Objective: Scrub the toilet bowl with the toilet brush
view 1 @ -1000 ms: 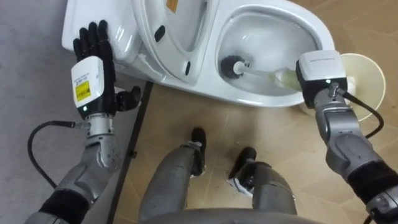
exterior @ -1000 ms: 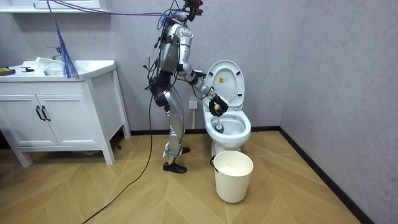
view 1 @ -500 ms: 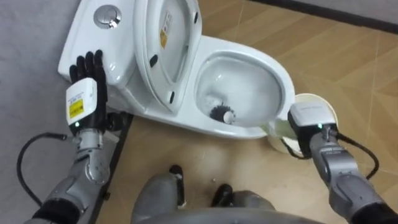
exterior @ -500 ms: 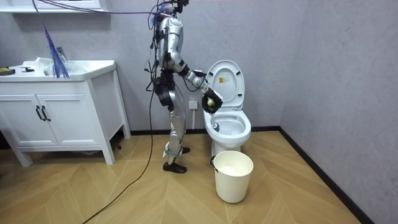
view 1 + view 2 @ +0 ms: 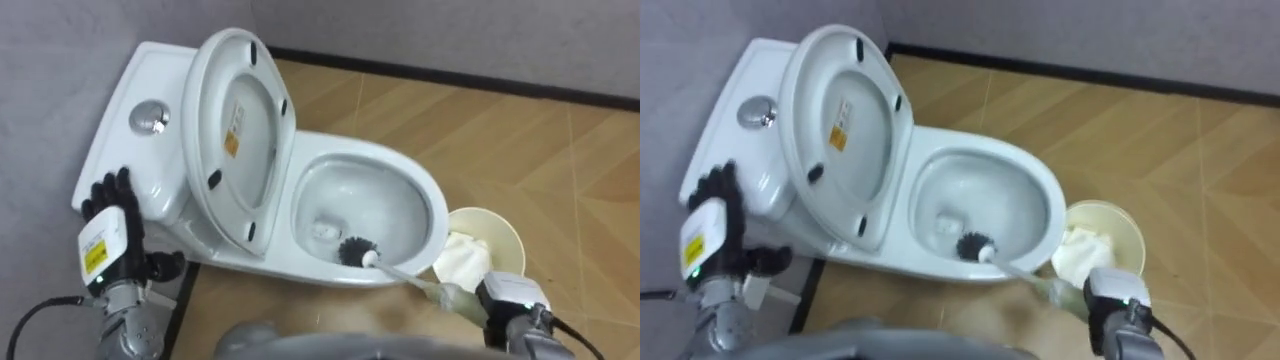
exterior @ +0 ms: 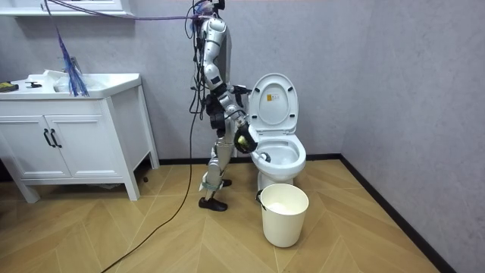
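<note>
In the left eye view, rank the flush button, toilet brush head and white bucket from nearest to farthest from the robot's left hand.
From the left hand, at the tank:
1. flush button, on the tank top, just above the hand.
2. toilet brush head, in the bowl, to the right.
3. white bucket, on the floor past the bowl, far right.

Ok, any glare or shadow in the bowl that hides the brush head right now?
Left eye view: the brush head reads dark against an evenly lit bowl, no hard glare; a soft sheen on the raised lid. Right eye view: the same. Room view: even, soft light on the toilet and the bucket.
</note>
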Controlling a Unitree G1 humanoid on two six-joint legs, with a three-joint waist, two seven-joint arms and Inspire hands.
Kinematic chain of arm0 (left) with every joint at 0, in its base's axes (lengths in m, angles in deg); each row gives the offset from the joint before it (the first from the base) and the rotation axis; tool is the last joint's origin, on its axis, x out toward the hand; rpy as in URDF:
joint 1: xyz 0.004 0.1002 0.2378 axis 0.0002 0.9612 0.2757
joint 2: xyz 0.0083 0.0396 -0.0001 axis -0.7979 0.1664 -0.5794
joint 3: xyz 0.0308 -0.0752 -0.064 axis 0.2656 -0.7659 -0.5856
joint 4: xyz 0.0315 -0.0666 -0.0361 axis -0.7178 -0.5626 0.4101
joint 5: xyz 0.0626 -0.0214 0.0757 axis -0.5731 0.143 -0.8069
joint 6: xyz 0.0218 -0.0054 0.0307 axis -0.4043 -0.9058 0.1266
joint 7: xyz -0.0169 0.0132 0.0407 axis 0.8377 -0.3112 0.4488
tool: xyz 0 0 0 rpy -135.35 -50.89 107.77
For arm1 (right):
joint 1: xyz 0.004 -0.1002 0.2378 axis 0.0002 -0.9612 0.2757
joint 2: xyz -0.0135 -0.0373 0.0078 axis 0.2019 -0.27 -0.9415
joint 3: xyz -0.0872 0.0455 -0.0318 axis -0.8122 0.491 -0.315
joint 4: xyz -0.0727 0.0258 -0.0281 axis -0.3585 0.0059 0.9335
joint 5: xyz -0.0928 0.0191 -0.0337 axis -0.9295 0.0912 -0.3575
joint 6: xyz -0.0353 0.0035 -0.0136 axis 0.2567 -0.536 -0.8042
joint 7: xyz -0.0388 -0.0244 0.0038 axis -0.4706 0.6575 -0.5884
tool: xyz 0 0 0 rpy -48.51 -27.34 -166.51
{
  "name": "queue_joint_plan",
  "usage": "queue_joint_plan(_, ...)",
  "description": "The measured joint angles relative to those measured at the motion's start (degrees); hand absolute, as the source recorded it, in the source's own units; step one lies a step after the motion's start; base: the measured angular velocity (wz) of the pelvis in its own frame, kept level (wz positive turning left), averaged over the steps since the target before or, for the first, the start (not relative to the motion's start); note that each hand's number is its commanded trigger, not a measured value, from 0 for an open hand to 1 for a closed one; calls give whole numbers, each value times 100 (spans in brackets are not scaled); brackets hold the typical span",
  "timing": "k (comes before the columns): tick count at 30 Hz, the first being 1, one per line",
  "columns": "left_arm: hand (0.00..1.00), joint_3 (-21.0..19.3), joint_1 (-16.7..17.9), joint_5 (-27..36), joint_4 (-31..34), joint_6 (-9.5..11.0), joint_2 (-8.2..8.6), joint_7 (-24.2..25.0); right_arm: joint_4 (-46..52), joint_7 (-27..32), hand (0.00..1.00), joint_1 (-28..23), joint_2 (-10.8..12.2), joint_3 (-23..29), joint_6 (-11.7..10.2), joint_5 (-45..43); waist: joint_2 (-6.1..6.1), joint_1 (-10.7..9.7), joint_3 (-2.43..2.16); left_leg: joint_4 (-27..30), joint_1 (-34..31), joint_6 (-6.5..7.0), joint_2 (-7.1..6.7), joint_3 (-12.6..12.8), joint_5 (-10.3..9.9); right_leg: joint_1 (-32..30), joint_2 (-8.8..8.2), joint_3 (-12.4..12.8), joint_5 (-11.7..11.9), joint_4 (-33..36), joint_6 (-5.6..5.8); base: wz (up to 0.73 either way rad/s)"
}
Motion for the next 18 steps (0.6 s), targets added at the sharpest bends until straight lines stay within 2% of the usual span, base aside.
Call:
queue_joint_plan(2,0,-149,119,25,-3,-11,88,-11,-199,-16,100,-7,70,139,10,556,22,-18,-7,-108,192,-1,-1,-5,0,158,5,6,0,-9,0,0)
queue_joint_plan(4,0,-460,198,26,-8,-28,306,-15,-297,-49,100,-107,142,349,-14,1016,35,-66,-19,-244,367,-4,-18,-8,4,297,7,22,0,-65,1,8)
queue_joint_plan(6,0,-691,248,38,-165,-114,423,19,-432,-48,100,-138,224,551,-60,1264,37,-71,-20,-356,509,-5,-27,-4,3,405,11,26,1,-115,2,2)
queue_joint_plan(11,0,-1052,320,261,-285,-209,602,61,-675,-11,100,-134,323,988,-117,1908,48,-68,-35,-464,658,-7,-42,-6,2,480,7,35,32,-92,55,3)
queue_joint_plan(12,0,-1097,361,504,-304,-325,610,185,-702,42,100,-141,333,1015,-132,2232,48,-76,-35,-509,736,-6,-41,-37,3,540,12,14,40,-66,68,0)
queue_joint_plan(14,0,-1153,419,871,-747,-703,639,615,-808,247,100,-110,437,1256,-268,2762,31,-140,-34,-550,852,-5,-31,-203,3,549,11,-4,44,76,76,2)
queue_joint_plan(15,0,-1153,454,961,-867,-792,668,689,-870,307,100,-85,464,1326,-313,2884,27,-197,-33,-559,897,-2,-10,-251,6,517,14,-36,42,175,80,8)
queue_joint_plan(16,0,-1181,506,1177,-1085,-916,758,793,-992,433,100,-69,493,1452,-449,3181,173,-269,12,-637,991,-2,201,-667,14,225,59,-98,-75,736,231,-7)
queue_joint_plan(17,0,-1364,566,1395,-1245,-943,807,849,-1070,516,100,-36,565,1466,-590,3421,198,-256,-7,-613,999,-8,301,-1139,11,-108,118,25,-175,536,264,-26)
queue_joint_plan(18,0,-1512,606,1531,-1321,-946,842,868,-1034,536,100,-25,600,1461,-651,3441,136,-242,11,-569,971,-52,302,-1186,-20,-298,70,68,-90,239,225,-20)
